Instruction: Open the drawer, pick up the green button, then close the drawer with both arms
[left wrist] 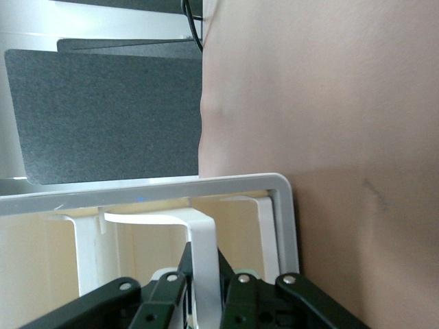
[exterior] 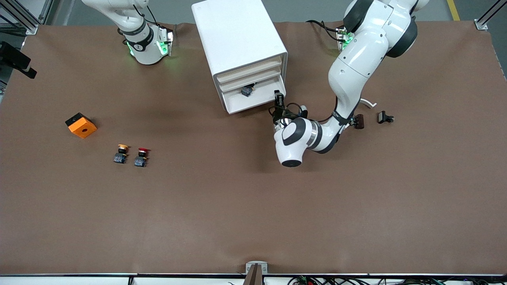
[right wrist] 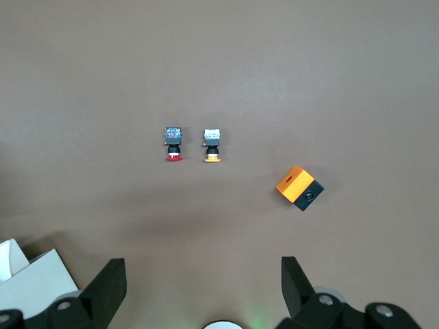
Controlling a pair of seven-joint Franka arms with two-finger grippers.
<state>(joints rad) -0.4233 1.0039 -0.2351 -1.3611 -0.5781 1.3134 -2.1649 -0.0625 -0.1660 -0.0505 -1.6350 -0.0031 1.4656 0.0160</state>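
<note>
The white cabinet (exterior: pixel 237 35) stands between the arms' bases. Its lowest drawer (exterior: pixel 253 103) is pulled partly out. A small dark-bodied button (exterior: pixel 246 91) lies in it; its cap colour does not show. My left gripper (exterior: pixel 279 98) is at the drawer's front corner toward the left arm's end. In the left wrist view the left gripper (left wrist: pixel 204 264) is shut on the drawer's white loop handle (left wrist: pixel 202 229). My right gripper (right wrist: pixel 202 271) is open and empty, held high near its base, looking down on the table.
A yellow-capped button (exterior: pixel 121 153) and a red-capped button (exterior: pixel 141 156) stand side by side toward the right arm's end, with an orange block (exterior: pixel 81 125) beside them. Small black parts (exterior: pixel 385 117) and a white curved piece (exterior: pixel 368 103) lie near the left arm.
</note>
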